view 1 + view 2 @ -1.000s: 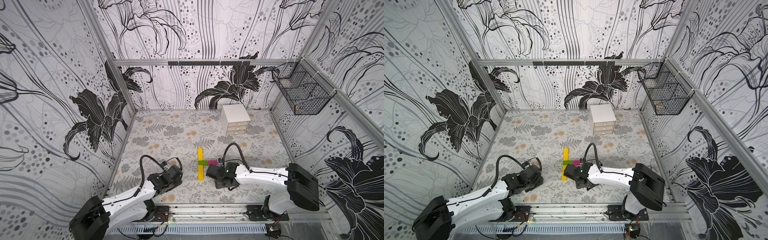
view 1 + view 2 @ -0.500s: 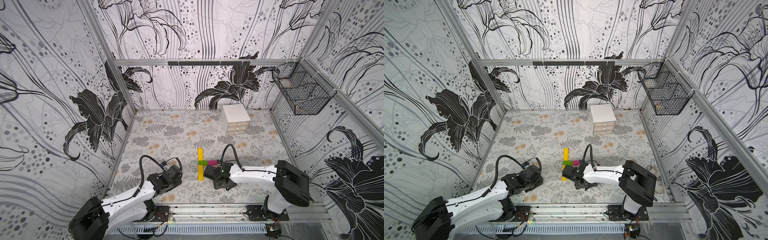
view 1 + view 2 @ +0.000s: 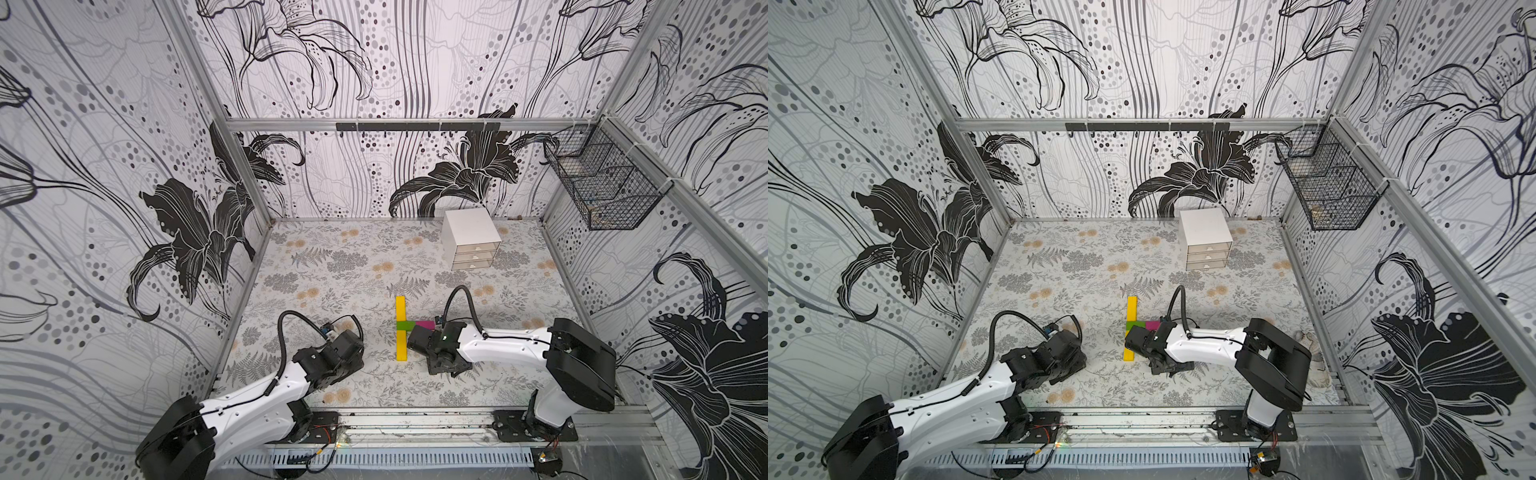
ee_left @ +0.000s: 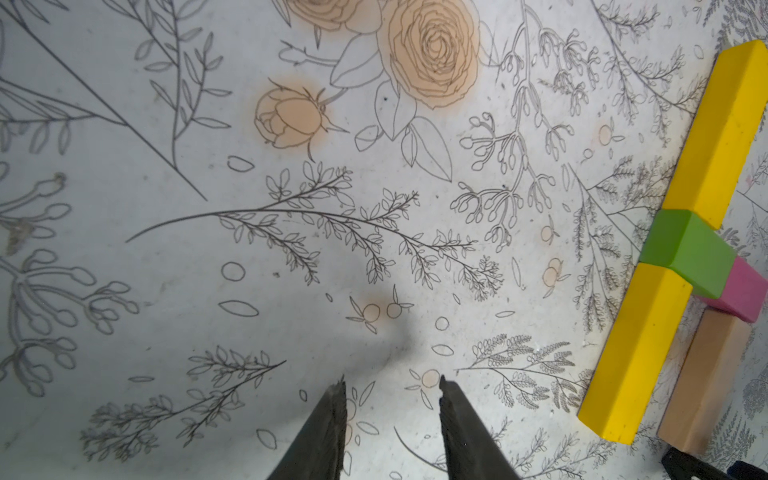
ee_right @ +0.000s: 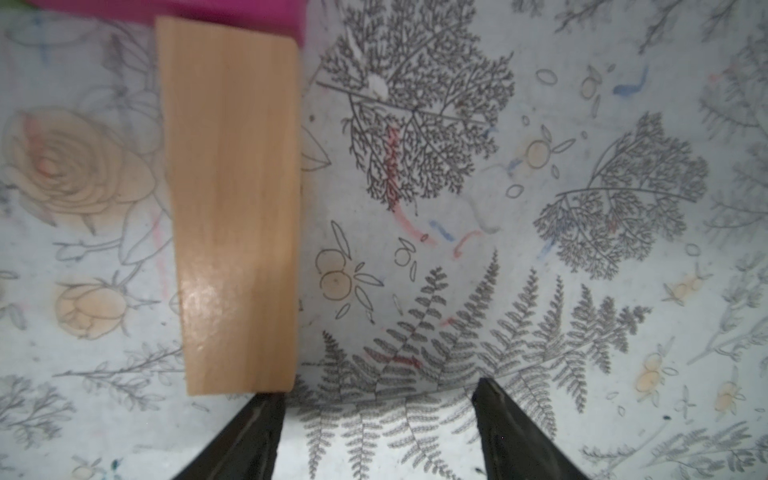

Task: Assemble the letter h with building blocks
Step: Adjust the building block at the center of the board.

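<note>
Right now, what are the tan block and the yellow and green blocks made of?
Tan block: looks like bare wood, smooth and slightly glossy. It shows faint lengthwise grain and a shiny patch. Yellow blocks and green block: the solid matte colour hides any grain, so they could be painted wood or plastic. I can't tell which.

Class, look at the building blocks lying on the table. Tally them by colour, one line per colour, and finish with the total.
Yellow blocks: 2
Green block: 1
Magenta block: 1
Tan wood block: 1
Total: 5
</note>
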